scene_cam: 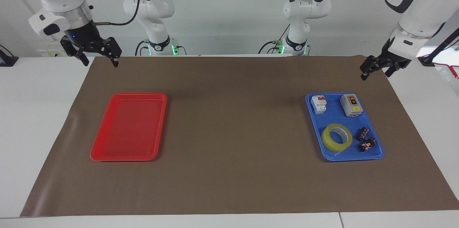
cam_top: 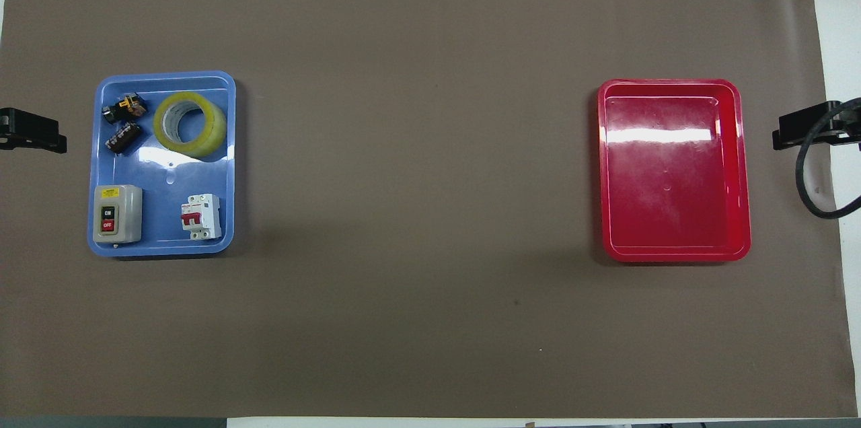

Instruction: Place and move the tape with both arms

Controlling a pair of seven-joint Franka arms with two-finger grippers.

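The tape is being carried flat by the blue tray, which is resting on the brown sheet spread over the worktop, toward the left arm's end. Within that tray the roll is being kept in the part farther from the robots, with 2 small dark parts being seen just beside it, toward the tray's outer edge. A grey switch box and a white circuit breaker are being held in the part of the tray nearer to the robots, well apart from each other. The red tray is being seen toward the right arm's end of the worktop, well apart from the blue one. The left hand is being held up in the air over the sheet's side edge near the blue tray, its fingers spread and nothing being gripped. The right hand is being held raised over the sheet's edge near the red tray, its fingers likewise parted wide and nothing being gripped
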